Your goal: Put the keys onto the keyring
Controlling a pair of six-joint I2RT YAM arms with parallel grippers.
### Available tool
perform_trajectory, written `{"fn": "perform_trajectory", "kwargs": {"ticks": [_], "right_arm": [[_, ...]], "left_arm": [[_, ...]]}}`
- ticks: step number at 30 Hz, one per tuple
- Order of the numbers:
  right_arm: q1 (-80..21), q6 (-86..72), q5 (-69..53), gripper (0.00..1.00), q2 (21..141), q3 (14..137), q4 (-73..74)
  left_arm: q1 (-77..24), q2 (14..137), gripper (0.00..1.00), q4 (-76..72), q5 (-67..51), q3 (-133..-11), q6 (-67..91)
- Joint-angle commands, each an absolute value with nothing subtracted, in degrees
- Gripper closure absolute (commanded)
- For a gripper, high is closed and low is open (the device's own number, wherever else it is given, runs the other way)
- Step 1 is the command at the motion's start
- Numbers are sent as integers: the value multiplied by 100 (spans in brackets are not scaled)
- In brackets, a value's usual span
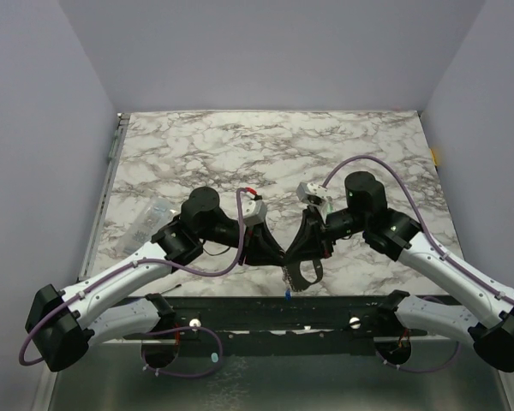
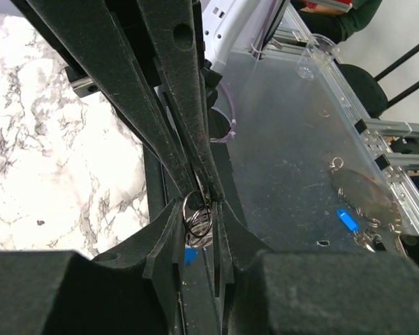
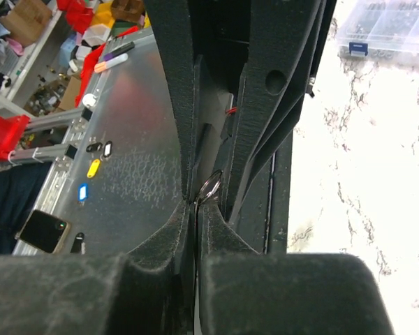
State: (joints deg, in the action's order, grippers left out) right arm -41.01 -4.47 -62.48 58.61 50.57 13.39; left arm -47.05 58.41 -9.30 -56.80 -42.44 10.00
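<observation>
Your left gripper (image 2: pixel 197 222) and right gripper (image 3: pixel 195 207) were both clamped on the keyring (image 2: pixel 198 218), tip to tip just above the middle of the surface's (image 1: pixel 240 145) near edge. The blue key (image 2: pixel 189 255) showed at that edge, lower.

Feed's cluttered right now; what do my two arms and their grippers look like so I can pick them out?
Both arms have white links with black joints: left arm, right arm. A purple cable loops along each. The left gripper and right gripper have long, tapering, matte black fingers.
</observation>
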Motion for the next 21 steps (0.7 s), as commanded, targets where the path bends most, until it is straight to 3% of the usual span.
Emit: {"fn": "perform_trajectory", "kwargs": {"ticks": [1, 5, 9, 11, 15, 21], "right_arm": [[-4236, -290, -5963, 99, 5932, 5226, 892], [-4240, -237, -5798, 99, 5773, 5158, 918], [-4237, -293, -5581, 99, 5569, 5049, 928], [-4242, -344, -5484, 99, 5511, 4995, 904], [-4239, -411, -5444, 99, 5463, 4948, 888], [-4240, -439, -5526, 99, 5508, 4993, 928]], "left_arm": [[-4794, 5892, 98, -1318, -5643, -4316, 1080], [-4789, 5793, 82, -1273, -5592, -4299, 1059], [-4754, 5609, 52, -829, -5399, -4374, 700], [-4733, 5473, 42, -748, -5333, -4361, 567], [-4706, 5126, 32, -644, -5207, -4272, 200], [-4699, 4722, 28, -247, -4786, -4229, -461]]}}
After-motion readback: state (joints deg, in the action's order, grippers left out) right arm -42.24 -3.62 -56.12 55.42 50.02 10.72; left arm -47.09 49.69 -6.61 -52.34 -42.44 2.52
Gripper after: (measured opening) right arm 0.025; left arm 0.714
